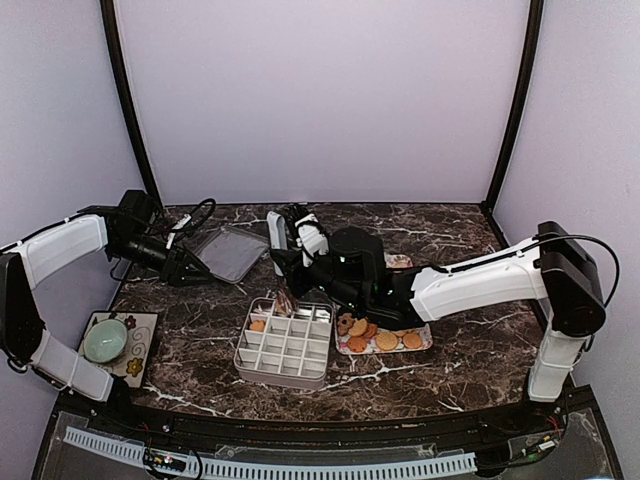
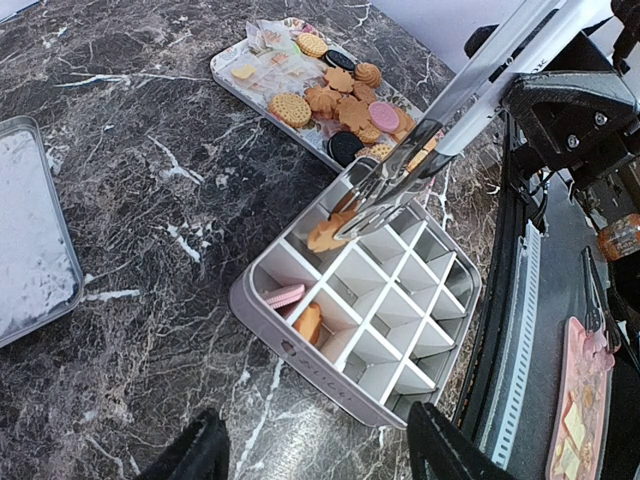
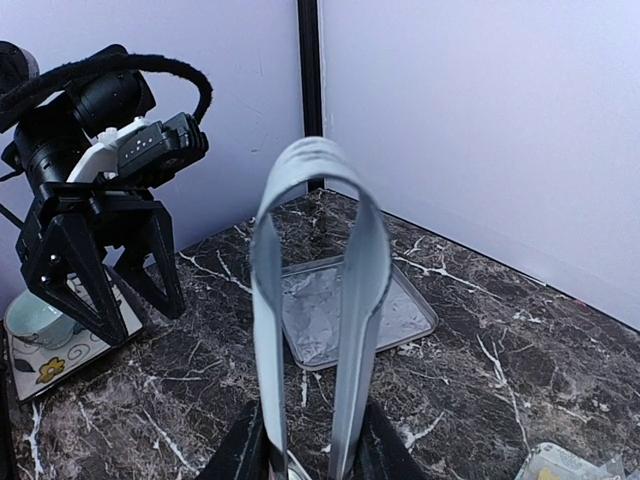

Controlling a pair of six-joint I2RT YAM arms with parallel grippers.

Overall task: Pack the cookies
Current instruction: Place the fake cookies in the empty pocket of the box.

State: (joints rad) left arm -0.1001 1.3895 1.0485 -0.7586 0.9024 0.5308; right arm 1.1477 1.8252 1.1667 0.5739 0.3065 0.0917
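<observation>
Cookies, mostly golden rounds with a few black and pink ones, lie heaped on the flower-patterned tray to the right of a grey divided box. The box holds a pink cookie and an orange one in neighbouring cells. My right gripper is shut on metal tongs. Their tips hang over the box's far row, just above a golden cookie; I cannot tell whether they pinch it. My left gripper stands open and empty, off to the box's left.
A shallow metal lid lies at the back left, beside the left gripper. A green bowl on a floral saucer sits at the front left. Crumpled clear wrappers lie on the tray's far end.
</observation>
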